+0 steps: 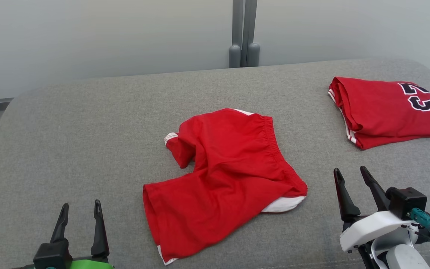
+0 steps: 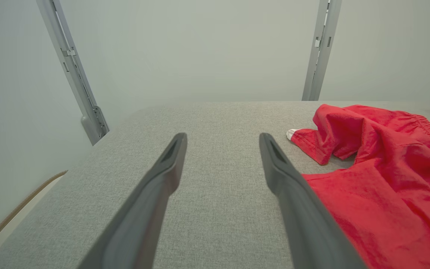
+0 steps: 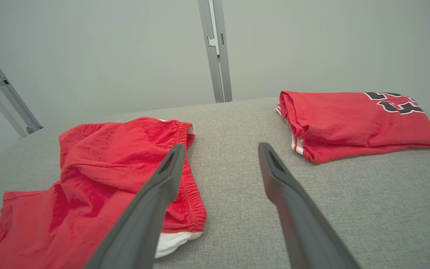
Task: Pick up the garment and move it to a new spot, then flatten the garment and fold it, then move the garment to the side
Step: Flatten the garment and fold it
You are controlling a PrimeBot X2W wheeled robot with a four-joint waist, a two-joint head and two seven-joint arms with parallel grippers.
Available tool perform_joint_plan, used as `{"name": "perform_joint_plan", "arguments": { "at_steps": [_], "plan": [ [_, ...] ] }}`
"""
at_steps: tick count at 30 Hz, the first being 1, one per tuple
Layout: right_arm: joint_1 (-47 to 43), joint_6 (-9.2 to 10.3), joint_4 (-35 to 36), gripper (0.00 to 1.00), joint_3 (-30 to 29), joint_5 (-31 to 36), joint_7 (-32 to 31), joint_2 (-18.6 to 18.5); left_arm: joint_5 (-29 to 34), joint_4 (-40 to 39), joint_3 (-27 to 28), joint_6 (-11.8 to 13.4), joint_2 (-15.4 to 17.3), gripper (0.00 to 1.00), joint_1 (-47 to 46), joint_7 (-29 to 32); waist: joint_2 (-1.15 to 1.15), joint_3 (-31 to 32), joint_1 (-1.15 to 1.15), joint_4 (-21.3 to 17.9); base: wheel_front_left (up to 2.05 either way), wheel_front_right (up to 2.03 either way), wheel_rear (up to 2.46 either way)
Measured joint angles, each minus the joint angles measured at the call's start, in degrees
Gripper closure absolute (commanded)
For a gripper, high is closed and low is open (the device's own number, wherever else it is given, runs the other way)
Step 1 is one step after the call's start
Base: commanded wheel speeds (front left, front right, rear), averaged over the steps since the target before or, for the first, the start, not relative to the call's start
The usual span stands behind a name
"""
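Both arms wait at the near edge, nothing in hand. The left gripper (image 1: 81,203) sits at 7 o'clock in the head view with its fingers well apart, and the right gripper (image 1: 349,169) sits at 4 o'clock, spread just as wide. The red shorts (image 1: 226,175) lie rumpled in the middle of the grey table (image 1: 88,130), waistband toward 2 o'clock. One leg is crumpled in on itself at 10 o'clock and white fabric peeks out from under the hem at 5 o'clock.

Here's the danger, as I judge it: the cloth is bunched in layers. A shallow pinch may catch the top layer alone, and the shorts would come up twisted rather than hanging clean. That crumpled leg could stay folded through the flattening and spoil the fold.

Watch the folded red jersey (image 1: 385,110) at 2 o'clock too — same colour, just beyond the right gripper. A reach that drifts that way could grab the wrong garment. Setting the shorts down near it risks dragging that stack open.

The free space lies toward 9 o'clock — safer ground.
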State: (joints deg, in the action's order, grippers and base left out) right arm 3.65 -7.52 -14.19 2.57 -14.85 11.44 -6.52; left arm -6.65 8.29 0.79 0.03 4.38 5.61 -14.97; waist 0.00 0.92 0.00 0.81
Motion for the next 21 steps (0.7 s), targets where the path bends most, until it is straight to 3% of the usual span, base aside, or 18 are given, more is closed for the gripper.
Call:
{"name": "perform_joint_plan", "arguments": {
  "at_steps": [9,21],
  "plan": [
    [-0.01,0.00,-0.36,0.00,0.01,-0.09,0.01,-0.07,-0.42,0.09,-0.40,-0.26,0.09,0.00,0.00,0.00,0.00,0.04,0.00,0.50,0.00,0.00,0.00],
    [0.08,0.00,-3.46,0.00,2.56,-1.75,-2.72,-2.45,-1.22,2.75,-5.32,-5.17,2.69,0.00,1.54,2.15,0.00,-0.11,0.00,1.94,0.00,0.00,0.00]
  ]
}}
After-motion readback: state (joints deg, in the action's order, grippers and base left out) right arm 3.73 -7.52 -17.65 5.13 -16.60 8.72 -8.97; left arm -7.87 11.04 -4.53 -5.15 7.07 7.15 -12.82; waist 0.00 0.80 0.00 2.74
